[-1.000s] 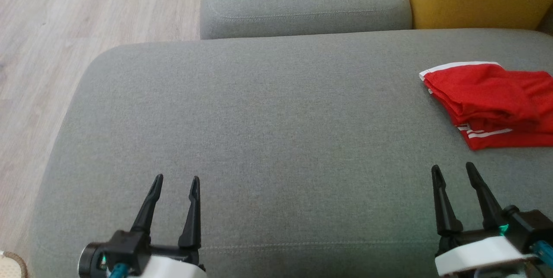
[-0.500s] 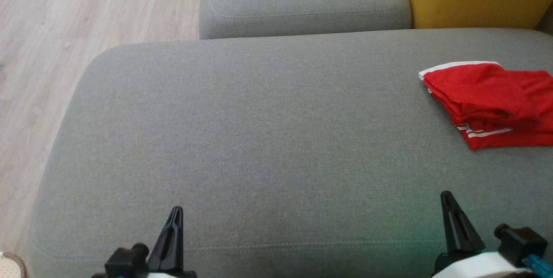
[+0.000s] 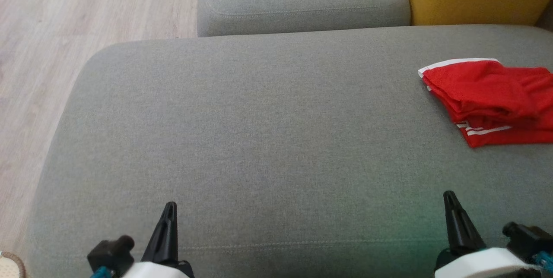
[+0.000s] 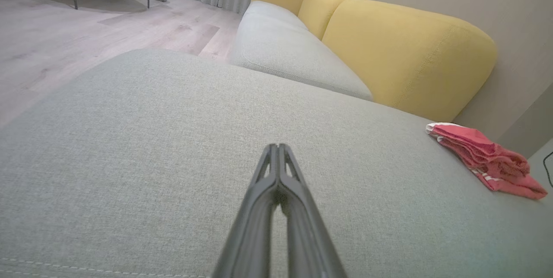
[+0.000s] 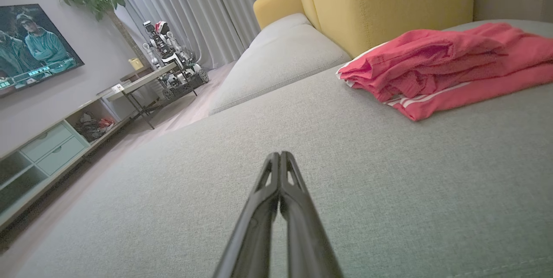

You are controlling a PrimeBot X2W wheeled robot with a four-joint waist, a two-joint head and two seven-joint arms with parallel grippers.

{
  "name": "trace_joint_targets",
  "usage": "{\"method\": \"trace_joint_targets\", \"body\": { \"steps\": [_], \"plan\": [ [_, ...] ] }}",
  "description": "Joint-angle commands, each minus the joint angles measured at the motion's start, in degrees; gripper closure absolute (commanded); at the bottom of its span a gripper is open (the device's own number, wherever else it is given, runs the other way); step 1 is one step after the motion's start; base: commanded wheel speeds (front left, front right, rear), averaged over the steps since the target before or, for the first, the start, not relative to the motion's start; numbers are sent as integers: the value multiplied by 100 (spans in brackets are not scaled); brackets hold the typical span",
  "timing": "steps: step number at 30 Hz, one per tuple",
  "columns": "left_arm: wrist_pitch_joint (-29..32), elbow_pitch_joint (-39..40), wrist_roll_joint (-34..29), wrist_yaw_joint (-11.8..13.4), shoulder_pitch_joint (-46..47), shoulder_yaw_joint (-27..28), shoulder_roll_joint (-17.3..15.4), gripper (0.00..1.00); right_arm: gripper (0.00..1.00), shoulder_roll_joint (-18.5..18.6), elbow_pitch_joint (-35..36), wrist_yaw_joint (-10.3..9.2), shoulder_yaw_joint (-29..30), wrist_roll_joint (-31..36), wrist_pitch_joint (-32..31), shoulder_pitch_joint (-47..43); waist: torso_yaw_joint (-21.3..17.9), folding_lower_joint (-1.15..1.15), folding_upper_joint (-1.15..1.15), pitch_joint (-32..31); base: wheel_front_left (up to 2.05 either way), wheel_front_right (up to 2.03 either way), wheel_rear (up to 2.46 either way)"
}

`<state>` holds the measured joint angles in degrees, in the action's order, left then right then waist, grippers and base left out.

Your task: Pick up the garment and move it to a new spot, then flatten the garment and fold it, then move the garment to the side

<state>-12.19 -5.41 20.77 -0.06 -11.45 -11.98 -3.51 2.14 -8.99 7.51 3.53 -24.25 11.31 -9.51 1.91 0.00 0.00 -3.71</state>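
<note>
Red and folded, the garment (image 3: 492, 99) is lying at the far right of the grey sofa cushion (image 3: 259, 131). Along the near edge, the left gripper (image 3: 170, 207) and right gripper (image 3: 449, 196) are hovering well apart, each with fingers pressed together, gripping nothing.

I'm looking at a broad grey sofa seat (image 3: 268, 131), its fabric smooth, with a stitched seam along the near edge. The red garment (image 3: 492, 96) lies directly on it at my far right, toward the back, folded into a layered bundle with white stripes at its edges.
</note>
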Motion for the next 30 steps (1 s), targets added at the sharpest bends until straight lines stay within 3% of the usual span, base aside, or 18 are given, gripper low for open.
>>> {"method": "trace_joint_targets", "body": {
  "steps": [1,30],
  "plan": [
    [30,159,169,-45,296,132,-62,100,100,60,164,0,5,-170,-28,343,-2,0,0,5,0,0,0],
    [459,-134,2325,-252,719,499,-123,100,100,104,-28,-1,37,-2156,-497,697,-58,0,0,118,0,0,0]
  ]
}}
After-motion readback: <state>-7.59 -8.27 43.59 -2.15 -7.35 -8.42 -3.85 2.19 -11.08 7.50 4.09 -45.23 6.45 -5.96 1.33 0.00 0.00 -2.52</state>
